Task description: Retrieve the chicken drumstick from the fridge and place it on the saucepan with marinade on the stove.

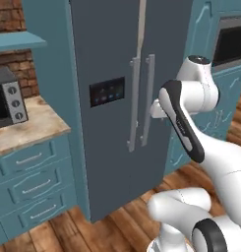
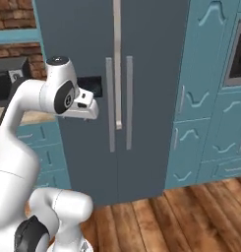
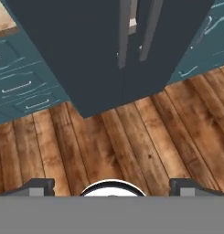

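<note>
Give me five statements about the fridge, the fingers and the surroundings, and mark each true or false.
1. Both doors of the fridge are closed. True.
2. The fingers are clamped on a fridge handle. False: they stand wide open, holding nothing, above the wood floor.
3. A toaster oven sits on the counter to the left of the fridge. True.
4. The dark panel is on the right door. False: it is on the left door.
5. The two handles run horizontally. False: they are vertical, side by side where the doors meet.
</note>
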Motion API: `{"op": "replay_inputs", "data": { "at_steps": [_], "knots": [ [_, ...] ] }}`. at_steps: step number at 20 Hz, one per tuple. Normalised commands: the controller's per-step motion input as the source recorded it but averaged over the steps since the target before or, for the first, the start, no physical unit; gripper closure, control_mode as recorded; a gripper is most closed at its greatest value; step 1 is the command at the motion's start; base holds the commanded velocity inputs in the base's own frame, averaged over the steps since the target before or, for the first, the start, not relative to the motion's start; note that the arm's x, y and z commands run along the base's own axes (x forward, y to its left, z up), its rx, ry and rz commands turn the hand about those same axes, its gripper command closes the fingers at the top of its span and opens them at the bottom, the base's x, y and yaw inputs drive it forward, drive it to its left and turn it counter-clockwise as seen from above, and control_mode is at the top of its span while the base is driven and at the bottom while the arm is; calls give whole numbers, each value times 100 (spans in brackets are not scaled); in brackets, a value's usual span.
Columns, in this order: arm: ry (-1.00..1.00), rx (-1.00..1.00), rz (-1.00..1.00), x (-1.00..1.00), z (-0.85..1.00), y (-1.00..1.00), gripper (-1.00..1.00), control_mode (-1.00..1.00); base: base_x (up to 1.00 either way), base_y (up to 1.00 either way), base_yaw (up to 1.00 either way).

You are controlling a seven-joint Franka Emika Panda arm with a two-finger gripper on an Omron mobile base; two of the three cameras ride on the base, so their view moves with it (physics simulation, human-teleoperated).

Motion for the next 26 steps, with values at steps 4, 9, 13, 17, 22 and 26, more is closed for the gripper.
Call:
{"op": "replay_inputs", "data": {
  "at_steps": [4, 9, 13, 17, 22, 26],
  "knots": [
    [0, 0, 0, 0, 0, 0, -100, 100, 62, -57, 48],
    [0, 0, 0, 0, 0, 0, -100, 100, 5, -45, 66],
    [0, 0, 0, 0, 0, 0, -100, 100, -2, -33, 33],
    [0, 0, 0, 0, 0, 0, -100, 100, 0, -44, 13],
    [0, 0, 0, 0, 0, 0, -100, 100, 0, -75, 17],
    [0, 0, 0, 0, 0, 0, -100, 100, 0, -16, 6]
  ]
}}
